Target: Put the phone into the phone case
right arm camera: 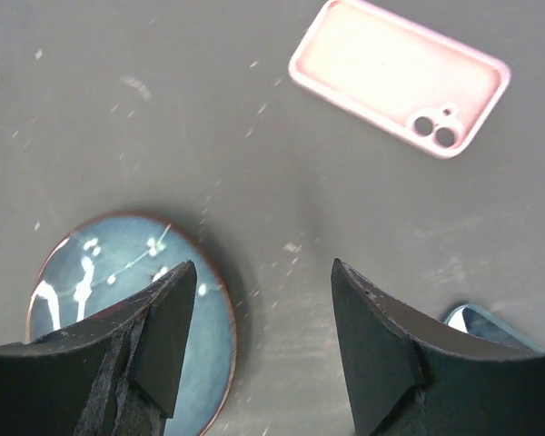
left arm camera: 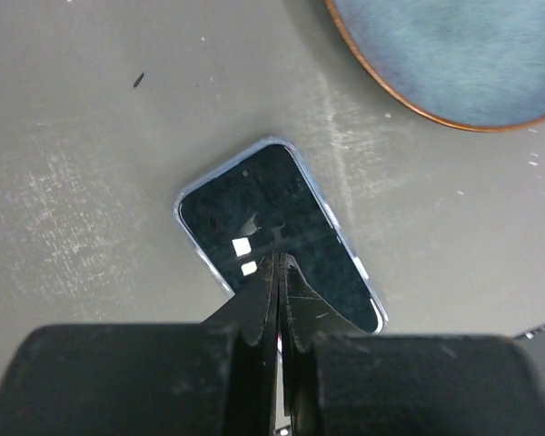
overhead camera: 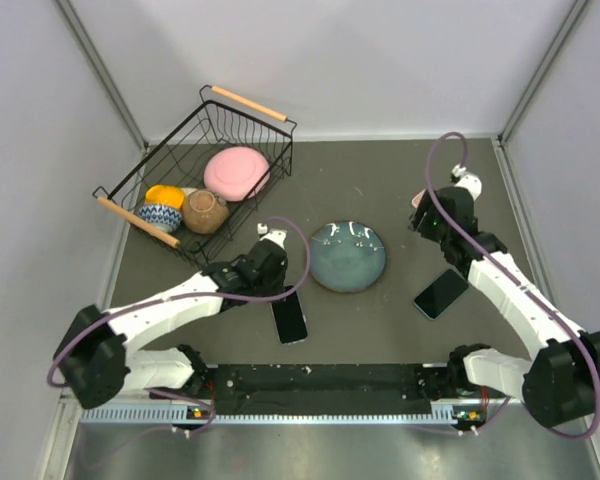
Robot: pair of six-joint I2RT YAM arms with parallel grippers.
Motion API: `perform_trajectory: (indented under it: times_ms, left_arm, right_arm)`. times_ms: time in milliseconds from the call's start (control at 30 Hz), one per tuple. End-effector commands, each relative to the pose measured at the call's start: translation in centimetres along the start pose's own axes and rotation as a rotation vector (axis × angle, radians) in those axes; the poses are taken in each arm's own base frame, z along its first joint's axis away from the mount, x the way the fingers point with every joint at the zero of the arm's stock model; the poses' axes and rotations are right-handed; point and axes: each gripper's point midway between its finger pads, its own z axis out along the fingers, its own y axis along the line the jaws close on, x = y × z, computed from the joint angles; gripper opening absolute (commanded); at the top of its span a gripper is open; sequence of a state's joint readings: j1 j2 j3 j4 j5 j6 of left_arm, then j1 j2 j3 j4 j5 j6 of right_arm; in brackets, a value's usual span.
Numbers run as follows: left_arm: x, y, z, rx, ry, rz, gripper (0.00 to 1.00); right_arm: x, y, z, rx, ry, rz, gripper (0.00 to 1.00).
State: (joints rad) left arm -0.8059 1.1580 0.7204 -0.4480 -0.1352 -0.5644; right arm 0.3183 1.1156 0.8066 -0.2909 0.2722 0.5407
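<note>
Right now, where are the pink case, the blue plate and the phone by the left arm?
pink case [right arm camera: 381, 68]: right wrist view, on its flat middle.
plate [overhead camera: 347, 257]: top view, on its bare centre.
phone [left arm camera: 282, 222]: left wrist view, on its dark screen.

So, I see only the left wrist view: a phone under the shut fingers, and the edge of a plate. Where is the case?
Observer: A pink case lies flat on the right side, ahead of the open right gripper.
Operator: Is my phone the only one?
Observer: No. A second phone lies to the right of the plate.
Operator: And what is at the far left?
Observer: A wire basket with a pink bowl in it.
</note>
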Motion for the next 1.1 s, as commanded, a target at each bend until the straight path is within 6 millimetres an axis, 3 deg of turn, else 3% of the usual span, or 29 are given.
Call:
perform_trajectory:
  times_ms: [0,167,300,367,467,700,767,867,900,1067]
  left_arm:
    - [-1.6,-0.2,2.0,-0.065,-0.005,-0.033,0.00]
    - [-0.5,1.2,3.6,-0.150,0.040,-0.027,0.00]
    - [-0.5,2.0,3.9,-0.194,0.033,-0.022,0.00]
    - [0.0,2.5,4.3,-0.223,0.051,-0.019,0.00]
    - [0.8,3.1,4.7,-0.249,0.068,-0.031,0.00]
    - [1.9,3.0,5.4,-0.241,0.097,-0.054,0.00]
    - [1.7,3.1,5.2,-0.243,0.086,-0.055,0.00]
    - [1.4,3.2,5.0,-0.242,0.071,-0.055,0.00]
    - [1.2,3.1,4.8,-0.239,0.062,-0.054,0.00]
    - [-1.9,1.5,2.4,-0.167,-0.034,-0.059,0.00]
  right_arm:
    - [-3.4,-1.4,0.7,0.036,-0.025,-0.026,0.61]
    - [-5.5,-3.8,1.8,0.042,-0.047,0.057,0.61]
    - [-5.9,-5.3,2.5,0.045,-0.052,0.094,0.60]
    - [-5.5,-5.7,3.3,0.051,-0.033,0.109,0.60]
    - [-6.1,-8.1,4.8,0.107,-0.039,0.164,0.60]
    - [-6.6,-10.7,8.4,0.216,-0.014,0.188,0.58]
    - [-6.9,-11.8,9.1,0.252,-0.020,0.204,0.57]
    - [-6.0,-13.5,11.0,0.293,0.021,0.219,0.57]
    - [-4.9,-14.0,12.0,0.299,0.063,0.230,0.56]
    - [-4.4,-15.7,13.2,0.338,0.090,0.289,0.53]
